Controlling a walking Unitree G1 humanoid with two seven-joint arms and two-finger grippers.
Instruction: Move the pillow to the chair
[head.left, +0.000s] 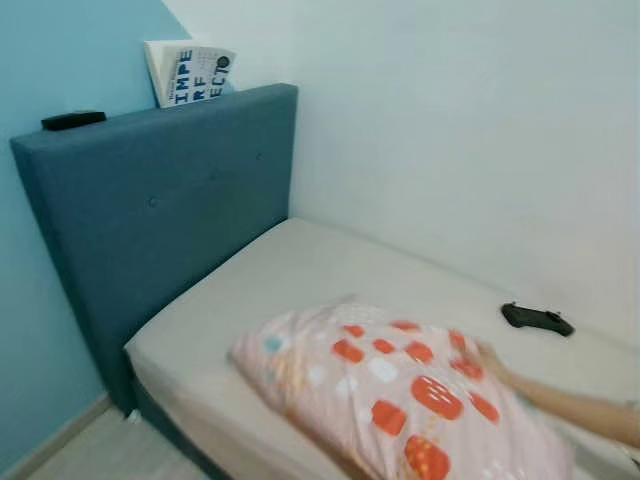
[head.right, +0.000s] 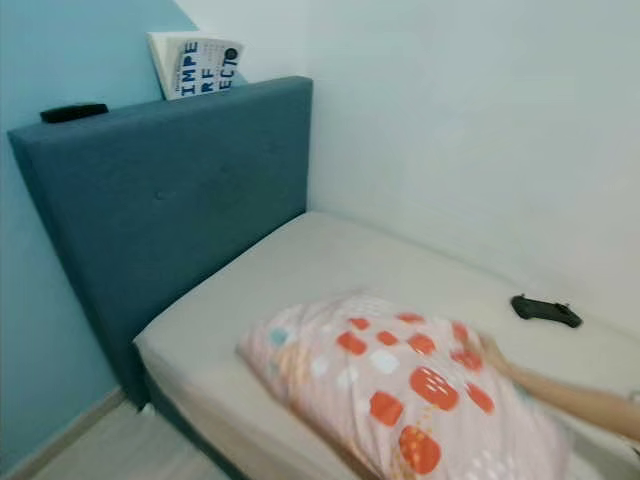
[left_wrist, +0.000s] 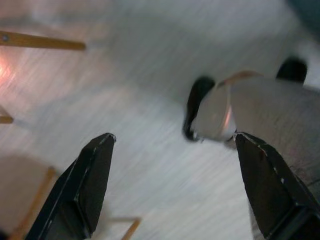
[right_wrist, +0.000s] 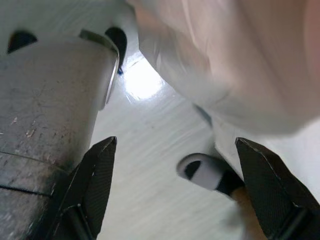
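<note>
Black-fingered left hand (left_wrist: 172, 187) wide open, empty.

One pillow (head.left: 400, 395), pink with orange and white patches, on the bed (head.left: 300, 270), toward 6 o'clock.
One person's hand (head.left: 492, 360) touching the pillow at its 3 o'clock edge.
One black game controller (head.left: 537, 319) on the bed, 3 o'clock.
One book (head.left: 188, 70) atop the blue headboard (head.left: 160, 210), 11 o'clock.
One small black object (head.left: 73, 120) on the headboard top, 10 o'clock; kind unclear.
Two grippers: left gripper (left_wrist: 175, 185) and right gripper (right_wrist: 172, 187), each with jaws spread wide over pale floor (left_wrist: 150, 165).
</note>
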